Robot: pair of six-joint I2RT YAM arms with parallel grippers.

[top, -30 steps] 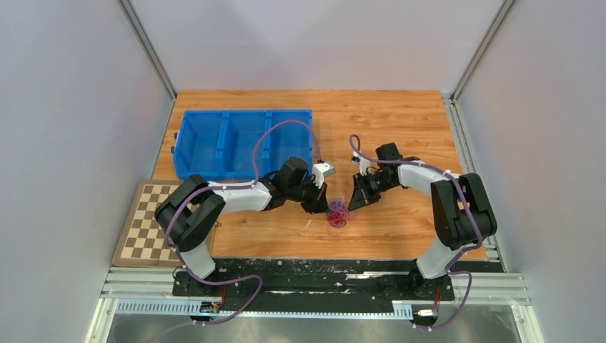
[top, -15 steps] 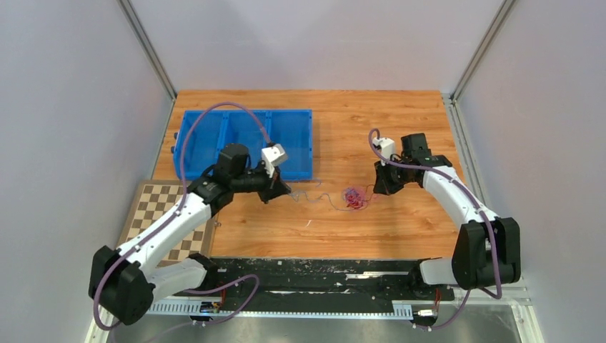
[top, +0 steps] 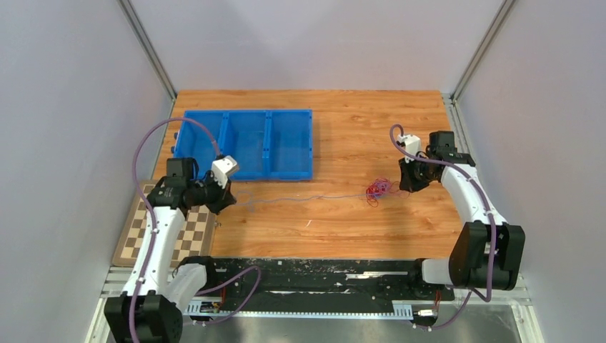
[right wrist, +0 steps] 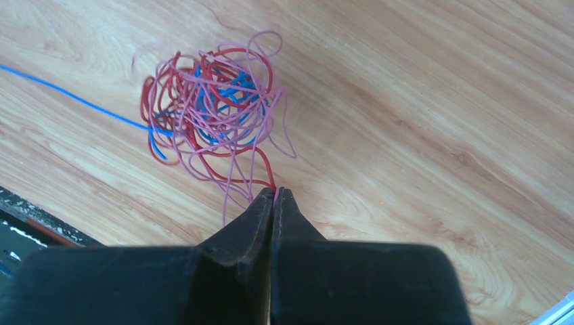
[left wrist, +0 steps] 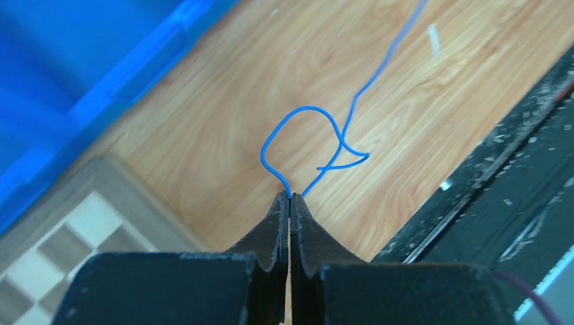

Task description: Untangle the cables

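A knot of red, pink and blue cables (top: 376,190) lies on the wooden table right of centre; it shows close up in the right wrist view (right wrist: 213,101). A thin blue cable (top: 300,198) runs out of it, stretched left across the table. My left gripper (top: 227,201) is shut on that blue cable's end, which loops just past the fingertips (left wrist: 308,145). My right gripper (top: 401,187) is shut on red and pink strands at the knot's edge (right wrist: 274,191).
A blue three-compartment bin (top: 246,143) stands at the back left. A checkerboard (top: 146,221) lies at the front left, under the left arm. A black rail (top: 314,275) borders the table's near edge.
The two grippers have pulled apart: the left one moved far left to the checkerboard, the right one moved right. The blue cable is drawn out long and the knot slid right.
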